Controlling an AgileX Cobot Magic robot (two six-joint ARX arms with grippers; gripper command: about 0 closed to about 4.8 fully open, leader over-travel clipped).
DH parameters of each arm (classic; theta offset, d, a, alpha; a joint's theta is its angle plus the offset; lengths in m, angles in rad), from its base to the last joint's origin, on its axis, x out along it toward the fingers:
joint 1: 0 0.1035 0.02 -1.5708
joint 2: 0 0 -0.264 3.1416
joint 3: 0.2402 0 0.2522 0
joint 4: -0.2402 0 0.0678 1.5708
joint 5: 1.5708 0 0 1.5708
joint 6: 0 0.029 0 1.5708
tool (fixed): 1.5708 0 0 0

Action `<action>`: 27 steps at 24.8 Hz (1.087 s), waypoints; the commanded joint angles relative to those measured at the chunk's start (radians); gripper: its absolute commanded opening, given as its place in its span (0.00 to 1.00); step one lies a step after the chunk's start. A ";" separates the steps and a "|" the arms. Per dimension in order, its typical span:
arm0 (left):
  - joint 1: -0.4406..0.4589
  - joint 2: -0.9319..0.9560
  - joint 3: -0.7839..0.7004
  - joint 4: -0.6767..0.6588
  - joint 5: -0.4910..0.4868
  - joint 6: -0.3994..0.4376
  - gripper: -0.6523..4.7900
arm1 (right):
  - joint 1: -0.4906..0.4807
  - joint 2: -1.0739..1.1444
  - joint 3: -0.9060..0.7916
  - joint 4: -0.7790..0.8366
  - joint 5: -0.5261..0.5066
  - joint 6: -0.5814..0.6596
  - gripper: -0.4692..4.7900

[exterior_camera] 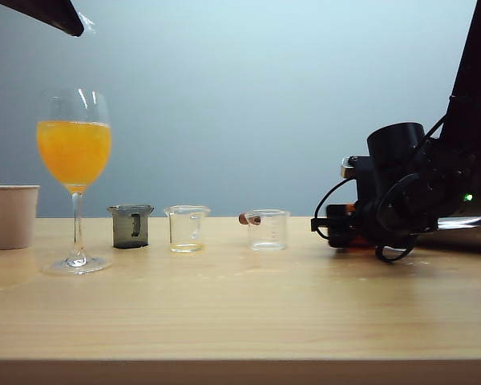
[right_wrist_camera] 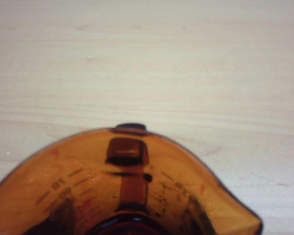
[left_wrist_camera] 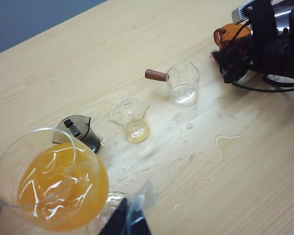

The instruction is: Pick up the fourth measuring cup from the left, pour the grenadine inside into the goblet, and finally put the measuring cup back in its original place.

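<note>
The fourth measuring cup [right_wrist_camera: 88,166] is amber, with printed marks and a loop handle, and it fills the near part of the right wrist view. Dark red grenadine [right_wrist_camera: 132,229] shows at its bottom. It stands on the table between the jaws of my right gripper [left_wrist_camera: 226,46], which sits low at the right [exterior_camera: 337,228]. Whether the fingers press on the cup is hidden. The goblet [exterior_camera: 74,152], holding orange juice, stands at the left. My left gripper [exterior_camera: 78,24] hangs high above it, its dark tips [left_wrist_camera: 132,220] together and empty.
A white paper cup [exterior_camera: 12,215] stands far left. Right of the goblet are a dark grey cup [exterior_camera: 131,225], a clear cup with a yellow residue [exterior_camera: 187,228] and a clear cup with a brown handle [exterior_camera: 267,229]. Spilled drops [left_wrist_camera: 186,126] wet the wooden table [exterior_camera: 240,305].
</note>
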 commanded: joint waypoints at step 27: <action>0.408 -0.125 0.071 -0.171 0.160 -0.142 0.11 | 0.259 -0.477 0.240 -0.598 -0.307 -0.068 0.29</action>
